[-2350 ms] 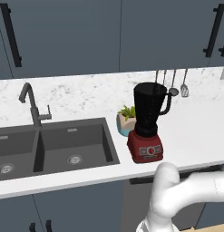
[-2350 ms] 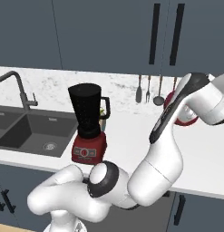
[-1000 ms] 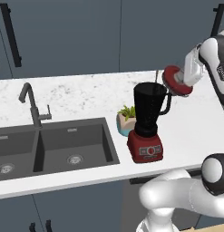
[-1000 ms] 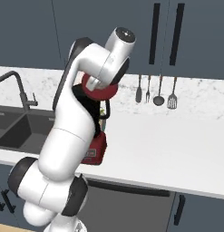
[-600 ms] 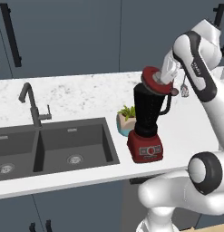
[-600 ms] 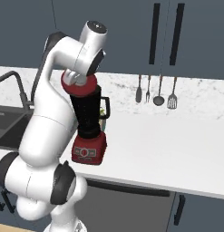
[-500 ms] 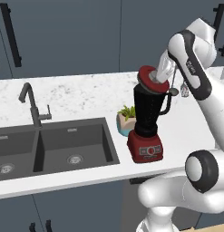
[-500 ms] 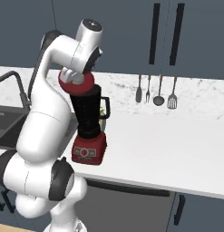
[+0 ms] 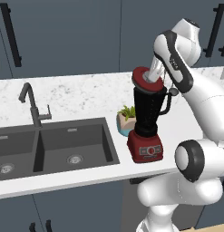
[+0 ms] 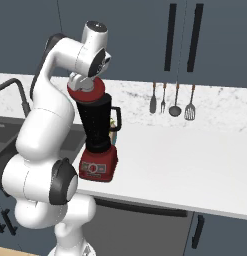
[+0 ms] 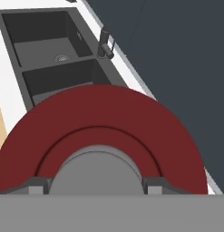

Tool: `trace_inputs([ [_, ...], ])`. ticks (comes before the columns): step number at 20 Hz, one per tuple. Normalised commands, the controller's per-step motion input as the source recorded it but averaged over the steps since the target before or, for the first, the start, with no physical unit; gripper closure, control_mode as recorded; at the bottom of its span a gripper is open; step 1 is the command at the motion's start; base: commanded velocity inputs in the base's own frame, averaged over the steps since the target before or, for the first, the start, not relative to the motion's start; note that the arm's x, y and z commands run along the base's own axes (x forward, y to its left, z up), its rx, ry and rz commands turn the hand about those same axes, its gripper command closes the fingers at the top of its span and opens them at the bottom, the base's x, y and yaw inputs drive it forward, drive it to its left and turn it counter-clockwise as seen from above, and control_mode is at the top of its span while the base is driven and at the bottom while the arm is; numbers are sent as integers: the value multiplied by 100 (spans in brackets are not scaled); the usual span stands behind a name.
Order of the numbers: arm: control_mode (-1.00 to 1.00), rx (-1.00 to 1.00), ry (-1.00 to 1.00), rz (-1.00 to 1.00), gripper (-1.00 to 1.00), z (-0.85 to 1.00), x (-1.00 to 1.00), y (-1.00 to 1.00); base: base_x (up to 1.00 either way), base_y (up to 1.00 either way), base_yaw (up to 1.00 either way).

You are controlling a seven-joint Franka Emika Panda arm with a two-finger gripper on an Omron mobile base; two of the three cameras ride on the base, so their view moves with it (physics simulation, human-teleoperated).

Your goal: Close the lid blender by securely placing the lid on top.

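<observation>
Since half a second ago we have carried the lid (image 9: 145, 79) further over the blender (image 9: 148, 118) on the desk (image 9: 86, 97); it now hovers tilted at the black jar's rim, not yet seated flat. Our gripper (image 11: 98, 188) is clenched on the dark-red disc's grey knob.

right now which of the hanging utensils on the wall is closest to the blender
The leftmost utensil, a narrow spoon-like one: it hangs nearest the blender, while the fork, ladle and slotted spatula hang farther right.
</observation>
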Motion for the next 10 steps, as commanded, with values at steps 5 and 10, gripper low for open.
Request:
trace_inputs([
  [5, -100, -2, 11, 0, 100, 0, 31, -4, 0, 0, 0],
  [10, -100, -5, 9, 1, 100, -1, 11, -7, 0, 0, 0],
])
